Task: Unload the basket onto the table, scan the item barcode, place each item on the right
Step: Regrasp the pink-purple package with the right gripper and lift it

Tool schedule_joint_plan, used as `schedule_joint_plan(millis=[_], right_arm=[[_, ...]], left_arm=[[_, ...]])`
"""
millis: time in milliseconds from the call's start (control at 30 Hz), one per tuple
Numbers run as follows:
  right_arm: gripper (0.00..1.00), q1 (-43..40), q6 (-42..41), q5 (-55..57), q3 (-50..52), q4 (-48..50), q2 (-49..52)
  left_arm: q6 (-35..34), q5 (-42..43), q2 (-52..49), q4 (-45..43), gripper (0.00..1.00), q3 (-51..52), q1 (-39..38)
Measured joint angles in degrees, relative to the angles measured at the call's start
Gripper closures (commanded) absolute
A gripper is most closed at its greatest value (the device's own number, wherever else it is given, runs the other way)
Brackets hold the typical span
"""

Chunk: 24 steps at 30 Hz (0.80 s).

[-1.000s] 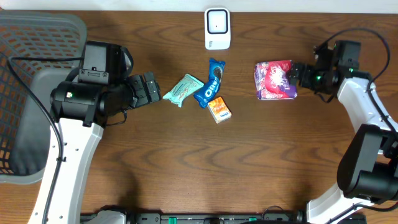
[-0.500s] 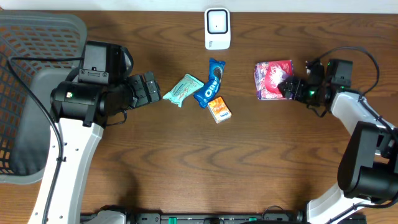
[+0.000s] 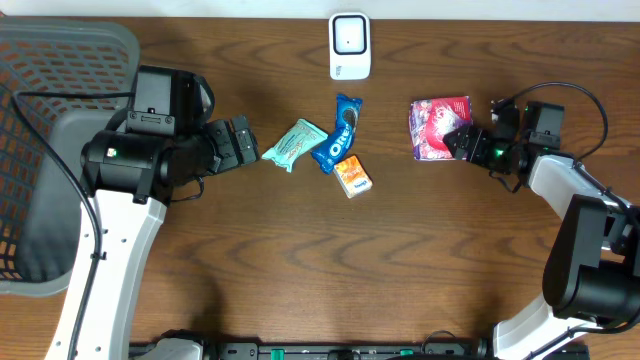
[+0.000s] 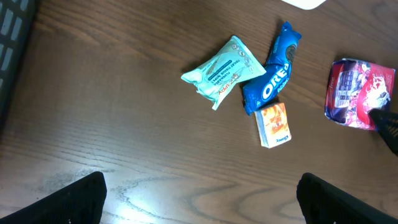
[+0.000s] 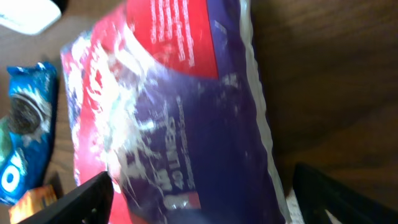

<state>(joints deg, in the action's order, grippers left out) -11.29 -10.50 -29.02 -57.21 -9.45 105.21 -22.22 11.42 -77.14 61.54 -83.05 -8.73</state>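
While the red-and-purple pack of liners lies flat on the tabletop at about 2 o'clock seen from overhead, the right end effector sits at its 3 o'clock edge, fingers spread wide either side of the pack's end. Can't tell if the pads actually press on it tbh. The wrist view crops the pack at the bottom, and the print's too smeary to pick out a barcode. White scanner is at 12 o'clock. Left end effector gapes wide over bare wood, at 9 o'clock of the mint pouch, Oreo pack and orange box. Grey basket is cut off at the left edge.
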Motion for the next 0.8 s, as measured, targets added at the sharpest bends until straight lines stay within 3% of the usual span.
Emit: schedule_joint_plan(millis=[133,400,667,733,800], right_arm=[[0.32,0.1,-1.5,-0.3,0.0,0.8,0.0],[0.36,0.2,-2.3,-0.5,0.0,1.6,0.0],[0.59,1.2,-2.7,-0.5,0.1,2.9,0.0],[0.59,1.8,-2.7,-0.4,0.2,2.8,0.0],[0.49,2.3,-2.8,-0.4,0.3,2.6,0.0]], left_arm=[[0.0,0.0,0.0,0.0,0.02,0.0,0.0],[0.0,0.0,0.0,0.0,0.02,0.0,0.0],[0.0,0.0,0.0,0.0,0.02,0.0,0.0],[0.0,0.0,0.0,0.0,0.02,0.0,0.0],[0.0,0.0,0.0,0.0,0.02,0.0,0.0]])
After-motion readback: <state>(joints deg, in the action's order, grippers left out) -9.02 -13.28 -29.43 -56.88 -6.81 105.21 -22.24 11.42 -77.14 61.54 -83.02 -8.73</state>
